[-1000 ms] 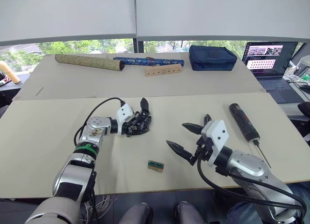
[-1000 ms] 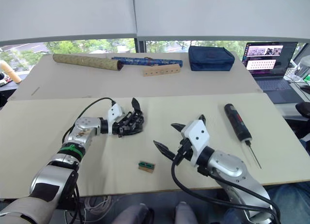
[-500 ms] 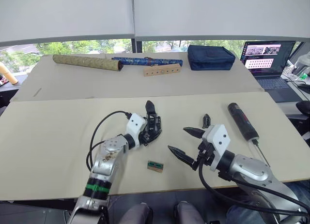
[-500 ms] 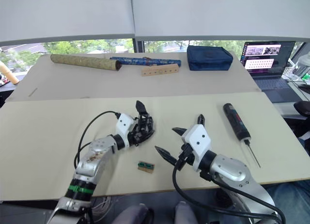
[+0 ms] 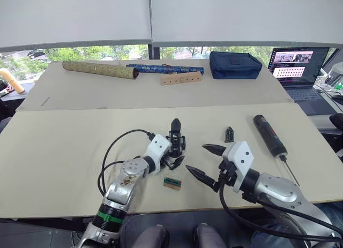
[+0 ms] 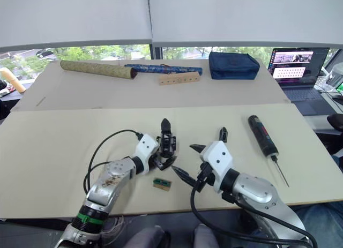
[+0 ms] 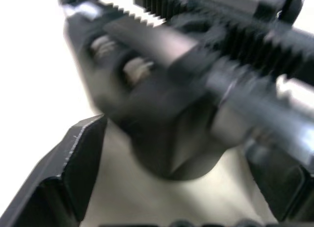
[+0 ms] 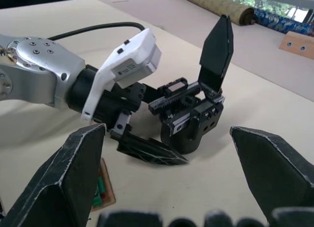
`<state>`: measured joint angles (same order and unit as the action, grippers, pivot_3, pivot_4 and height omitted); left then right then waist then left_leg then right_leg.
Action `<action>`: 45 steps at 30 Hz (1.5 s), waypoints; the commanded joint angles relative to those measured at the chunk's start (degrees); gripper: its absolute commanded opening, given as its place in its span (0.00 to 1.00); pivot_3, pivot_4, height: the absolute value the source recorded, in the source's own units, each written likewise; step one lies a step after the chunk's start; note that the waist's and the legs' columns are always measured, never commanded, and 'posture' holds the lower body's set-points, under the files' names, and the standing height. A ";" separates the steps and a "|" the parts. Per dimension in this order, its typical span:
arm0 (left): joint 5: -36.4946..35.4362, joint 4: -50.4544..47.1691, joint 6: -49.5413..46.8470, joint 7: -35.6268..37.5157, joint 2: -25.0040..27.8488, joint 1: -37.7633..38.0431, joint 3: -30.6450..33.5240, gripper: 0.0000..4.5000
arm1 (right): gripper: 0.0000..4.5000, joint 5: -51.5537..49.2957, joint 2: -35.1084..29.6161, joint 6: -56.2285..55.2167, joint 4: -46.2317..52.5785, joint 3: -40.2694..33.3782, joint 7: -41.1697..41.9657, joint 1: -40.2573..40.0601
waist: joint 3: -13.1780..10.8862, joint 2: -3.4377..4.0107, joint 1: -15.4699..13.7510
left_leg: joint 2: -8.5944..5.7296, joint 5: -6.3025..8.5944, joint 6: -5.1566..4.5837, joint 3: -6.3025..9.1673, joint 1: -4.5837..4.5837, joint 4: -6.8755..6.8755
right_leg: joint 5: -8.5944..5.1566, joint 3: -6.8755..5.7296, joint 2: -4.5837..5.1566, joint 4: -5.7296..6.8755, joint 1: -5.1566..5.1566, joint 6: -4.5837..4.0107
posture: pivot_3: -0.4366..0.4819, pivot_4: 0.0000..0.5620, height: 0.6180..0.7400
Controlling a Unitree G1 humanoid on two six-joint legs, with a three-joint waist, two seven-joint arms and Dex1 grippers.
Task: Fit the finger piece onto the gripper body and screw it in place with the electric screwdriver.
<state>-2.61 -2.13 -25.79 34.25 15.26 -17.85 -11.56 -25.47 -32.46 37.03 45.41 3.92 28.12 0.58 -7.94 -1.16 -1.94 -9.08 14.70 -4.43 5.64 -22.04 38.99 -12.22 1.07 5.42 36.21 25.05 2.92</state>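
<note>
Our left gripper (image 6: 163, 143) has its two black fingers spread around the gripper body (image 8: 189, 120), one finger raised above it and the other lying low along the table beside it; we cannot tell whether the fingers actually press on the block. Our right gripper (image 5: 199, 161) hangs empty with its fingers wide apart, pointing toward the left gripper and the block. The finger piece (image 5: 229, 134) lies on the table just behind the right gripper, on the far side of it, between that gripper and the electric screwdriver (image 5: 269, 135). The screwdriver lies further out to the right, its long axis running away from us with the metal bit pointing back toward the near table edge. We judge the right arm to be the nearer one to both the finger piece and the screwdriver, so fetching the wedge falls to it. A small green-and-tan block (image 5: 172, 183) sits near the table edge, between the two grippers.
</note>
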 commanded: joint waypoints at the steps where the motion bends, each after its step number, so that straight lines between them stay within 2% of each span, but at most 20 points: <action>1: -3.27 2.05 2.69 6.32 5.84 -2.62 3.88 0.99 | 1.00 -6.01 0.15 2.45 1.71 -5.84 0.23 1.50 | 0.00 0.00 0.02 | 0.00 0.00 0.00 0.00 -0.01 0.00 | 0.00 -0.01 0.00 0.00 0.00 0.00 | 0.48 0.27 1.00; 4: -7.82 2.74 3.48 14.95 12.48 -3.87 6.25 0.99 | 1.00 -9.92 -2.93 6.27 1.47 -9.95 1.40 2.55 | -0.01 0.01 0.37 | 0.01 0.00 -0.01 0.01 -0.02 -0.02 | 0.01 -0.01 -0.03 0.00 0.06 -0.03 | 0.48 0.27 1.00; 6: -12.43 1.15 2.20 23.92 18.17 -4.75 7.50 0.99 | 1.00 -12.17 -7.39 9.89 0.79 -12.57 3.25 3.39 | -0.03 0.05 0.60 | 0.01 -0.01 -0.04 0.01 -0.04 -0.06 | 0.01 -0.04 -0.03 -0.02 0.13 -0.03 | 0.48 0.27 1.00; 8: -16.33 0.21 0.40 32.01 23.44 -6.13 8.13 0.99 | 1.00 -16.62 -9.46 16.53 -1.05 -16.66 0.96 5.56 | -0.05 0.06 0.76 | 0.00 0.00 -0.08 0.01 -0.06 -0.07 | 0.01 -0.06 -0.01 -0.03 0.14 -0.03 | 0.48 0.27 1.00; 10: -17.85 -1.61 -0.75 34.31 25.21 -6.40 7.14 0.99 | 1.00 -19.89 -11.24 19.61 -1.93 -20.30 0.91 5.45 | -0.08 0.12 0.38 | -0.01 0.02 -0.11 0.06 -0.06 -0.08 | 0.02 -0.12 0.01 -0.15 0.13 -0.05 | 0.48 0.27 1.00; 12: -17.36 -1.18 1.55 33.60 23.48 -6.38 6.01 0.99 | 1.00 -21.24 -12.21 19.57 -1.45 -21.03 1.92 5.59 | -0.06 0.22 -0.01 | -0.06 0.11 -0.19 0.08 -0.03 -0.09 | 0.02 -0.12 0.11 -0.24 0.04 -0.05 | 0.48 0.27 1.00; 14: -14.73 3.38 5.98 32.53 20.17 -7.63 3.94 0.99 | 1.00 -23.50 -11.35 17.03 0.97 -20.22 3.89 5.59 | -0.06 0.23 -0.29 | -0.08 0.14 -0.28 0.03 -0.02 -0.08 | 0.02 -0.09 0.23 -0.29 -0.02 -0.05 | 0.48 0.27 1.00; 16: -12.95 8.87 10.80 35.23 18.27 -9.58 1.79 0.99 | 1.00 -25.49 -10.45 14.93 3.12 -19.71 5.06 6.20 | -0.07 0.21 -0.28 | -0.09 0.12 -0.30 0.03 -0.13 -0.04 | 0.02 -0.11 0.41 -0.31 -0.13 -0.04 | 0.48 0.27 1.00; 20: -8.43 25.88 23.01 38.74 14.09 -16.22 -1.80 0.99 | 1.00 -25.20 -11.19 12.13 4.80 -17.83 7.62 5.49 | -0.09 0.18 -0.23 | -0.09 0.03 -0.31 0.04 -0.22 0.00 | 0.03 -0.18 0.52 -0.24 -0.05 -0.04 | 0.48 0.27 1.00; 26: -5.36 44.75 33.98 42.30 8.69 -25.09 -1.78 0.99 | 1.00 -22.05 -12.97 9.85 4.88 -15.48 8.40 4.56 | -0.08 0.15 -0.22 | -0.15 -0.07 -0.58 0.03 -0.29 0.11 | 0.03 -0.28 0.70 -0.22 -0.05 -0.04 | 0.48 0.27 1.00; 31: -3.02 55.37 39.37 42.05 4.60 -31.27 -1.30 0.99 | 1.00 -19.84 -12.50 8.51 5.39 -14.09 7.27 2.63 | -0.09 0.12 -0.17 | -0.17 -0.03 -0.68 0.03 -0.37 0.13 | 0.03 -0.30 0.76 -0.21 0.02 -0.03 | 0.48 0.27 1.00; 36: -1.91 61.55 43.18 40.84 1.66 -33.52 -0.37 0.99 | 1.00 -17.51 -12.38 6.82 6.25 -12.25 6.80 0.88 | -0.09 0.11 -0.13 | -0.20 0.03 -0.78 0.03 -0.44 0.31 | 0.04 -0.30 0.80 -0.20 -0.01 -0.03 | 0.48 0.27 1.00; 39: -3.04 63.04 43.60 41.14 0.68 -32.83 1.75 0.80 | 1.00 -13.61 -11.88 4.21 5.37 -9.86 6.38 0.35 | -0.09 0.10 -0.05 | -0.21 0.03 -0.78 0.02 -0.43 0.35 | 0.04 -0.31 0.77 -0.15 0.00 -0.02 | 0.48 0.27 1.00; 41: -2.76 62.80 43.42 41.98 1.00 -32.27 2.17 0.61 | 1.00 -13.31 -11.39 3.78 4.91 -9.22 6.35 1.08 | -0.09 0.10 -0.01 | -0.20 0.03 -0.78 0.03 -0.44 0.39 | 0.03 -0.32 0.75 -0.11 0.02 -0.02 | 0.48 0.27 1.00; 42: -2.54 62.40 43.18 42.00 1.03 -31.82 2.27 0.55 | 1.00 -12.94 -11.31 3.43 4.48 -9.06 6.62 1.26 | -0.09 0.10 -0.01 | -0.19 0.03 -0.78 0.04 -0.44 0.41 | 0.03 -0.31 0.75 -0.07 0.02 -0.02 | 0.48 0.27 1.00; 45: -3.45 56.70 40.11 40.46 0.83 -28.62 3.15 0.55 | 1.00 -11.70 -10.97 2.48 3.37 -9.35 6.61 1.44 | -0.08 0.10 0.21 | -0.19 0.03 -0.78 0.03 -0.43 0.44 | 0.04 -0.31 0.75 -0.08 0.00 -0.02 | 0.48 0.27 1.00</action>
<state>-4.87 57.79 15.77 75.00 16.04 -47.90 -9.18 -37.60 -43.81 41.31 48.62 -4.79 34.79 1.41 -8.02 -1.06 -1.73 -9.27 14.73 -5.21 5.66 -22.47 39.43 -12.18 0.77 6.17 36.13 25.05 2.90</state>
